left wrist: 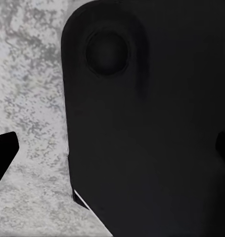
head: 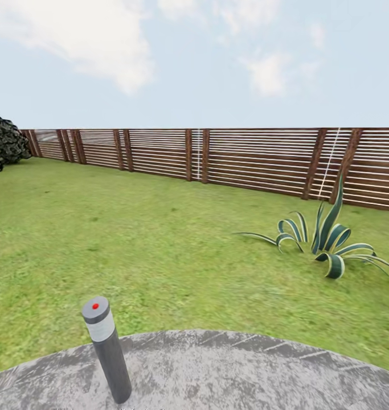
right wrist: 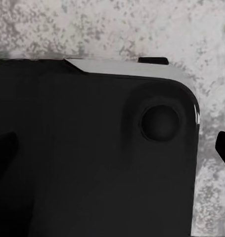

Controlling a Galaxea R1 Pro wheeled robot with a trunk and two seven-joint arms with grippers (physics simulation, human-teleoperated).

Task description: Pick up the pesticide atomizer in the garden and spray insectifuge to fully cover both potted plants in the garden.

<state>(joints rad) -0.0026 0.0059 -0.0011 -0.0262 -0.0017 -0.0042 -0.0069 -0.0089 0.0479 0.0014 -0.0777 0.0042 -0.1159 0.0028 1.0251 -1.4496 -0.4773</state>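
The head view looks over the garden: a green lawn [head: 160, 239] runs back to a brown slatted fence [head: 245, 159], with the round grey stone patio [head: 228, 370] at the near edge. The pesticide atomizer and the potted plants are out of view. In the left wrist view, my left gripper [left wrist: 112, 153] hangs over mottled grey stone, with its dark fingertips [left wrist: 3, 155] far apart at the picture's edges and a black part of the robot between them. My right gripper [right wrist: 112, 148] stands the same way, open over the stone, with both fingertips [right wrist: 224, 148] showing.
A grey bollard lamp [head: 107, 347] with a red dot stands on the patio's near left. A striped long-leaved agave [head: 325, 239] grows on the lawn at right, near the fence. A dark bush [head: 3, 145] sits at the far left.
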